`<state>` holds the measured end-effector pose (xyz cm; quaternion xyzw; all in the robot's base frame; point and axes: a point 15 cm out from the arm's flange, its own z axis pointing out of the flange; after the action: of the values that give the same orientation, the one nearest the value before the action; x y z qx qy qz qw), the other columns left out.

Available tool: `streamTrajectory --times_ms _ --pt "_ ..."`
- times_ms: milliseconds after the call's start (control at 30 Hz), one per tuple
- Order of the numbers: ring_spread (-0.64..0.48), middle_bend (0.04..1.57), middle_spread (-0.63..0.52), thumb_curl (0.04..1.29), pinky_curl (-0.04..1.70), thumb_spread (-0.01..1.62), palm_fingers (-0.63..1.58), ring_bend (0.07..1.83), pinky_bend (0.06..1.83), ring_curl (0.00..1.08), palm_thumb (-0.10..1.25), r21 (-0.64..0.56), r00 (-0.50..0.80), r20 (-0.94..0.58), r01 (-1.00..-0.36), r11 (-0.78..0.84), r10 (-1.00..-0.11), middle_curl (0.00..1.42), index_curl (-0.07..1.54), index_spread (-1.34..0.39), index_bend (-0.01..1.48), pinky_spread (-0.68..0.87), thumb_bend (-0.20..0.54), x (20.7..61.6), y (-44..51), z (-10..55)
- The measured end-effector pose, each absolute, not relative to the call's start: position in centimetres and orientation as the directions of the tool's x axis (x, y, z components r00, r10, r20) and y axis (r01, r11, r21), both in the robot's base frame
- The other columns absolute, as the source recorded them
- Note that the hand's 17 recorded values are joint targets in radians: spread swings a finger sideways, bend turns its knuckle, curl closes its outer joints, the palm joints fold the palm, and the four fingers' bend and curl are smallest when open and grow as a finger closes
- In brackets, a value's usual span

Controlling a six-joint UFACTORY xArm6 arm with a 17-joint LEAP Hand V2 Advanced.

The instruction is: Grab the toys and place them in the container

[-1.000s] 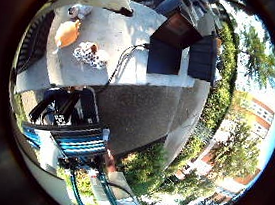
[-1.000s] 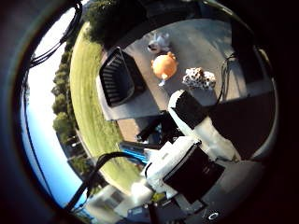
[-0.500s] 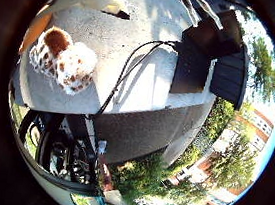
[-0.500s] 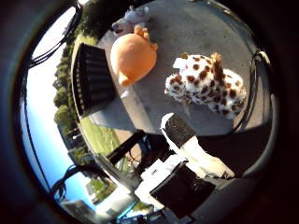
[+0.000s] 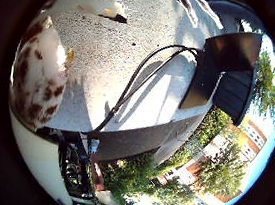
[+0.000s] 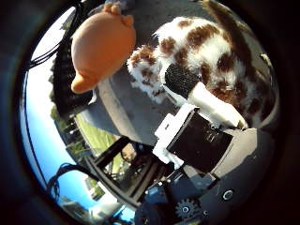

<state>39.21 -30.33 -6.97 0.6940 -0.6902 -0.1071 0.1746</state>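
The spotted plush toy (image 6: 220, 61) is lying on the grey bench (image 5: 133, 56), filling the thumb-side view, i.e. right under the robot hand (image 6: 201, 126). 1 finger is reaching straight out, pad (image 6: 180, 78) on or just over its fur; nothing gripped yet. The orange plush toy (image 6: 101, 44) is sitting just beside it, w/ the black container (image 5: 226, 73) close by.

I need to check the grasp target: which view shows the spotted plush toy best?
The thumb side palm view: the spotted plush toy fills much of it, close to the palm, beside the orange plush toy. The little finger side view shows only its flank.
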Motion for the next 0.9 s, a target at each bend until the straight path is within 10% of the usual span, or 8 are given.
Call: streamTrajectory --times_ms 367,900 --pt "0.01 0.91 -0.18 0.45 0.28 1.05 1.09 1.24 1.45 0.65 0.87 0.642 0.000 0.090 -0.765 0.058 -0.996 0.82 0.08 -0.49 0.26 0.30 0.017 36.2 -31.8 -4.8" --pt "-0.07 1.08 -0.21 0.67 0.45 1.12 0.97 1.37 1.64 0.77 0.99 0.528 0.049 -0.165 -0.839 -0.130 -0.985 1.04 -0.02 -0.87 0.63 0.17 -0.004 40.7 -21.1 17.2"
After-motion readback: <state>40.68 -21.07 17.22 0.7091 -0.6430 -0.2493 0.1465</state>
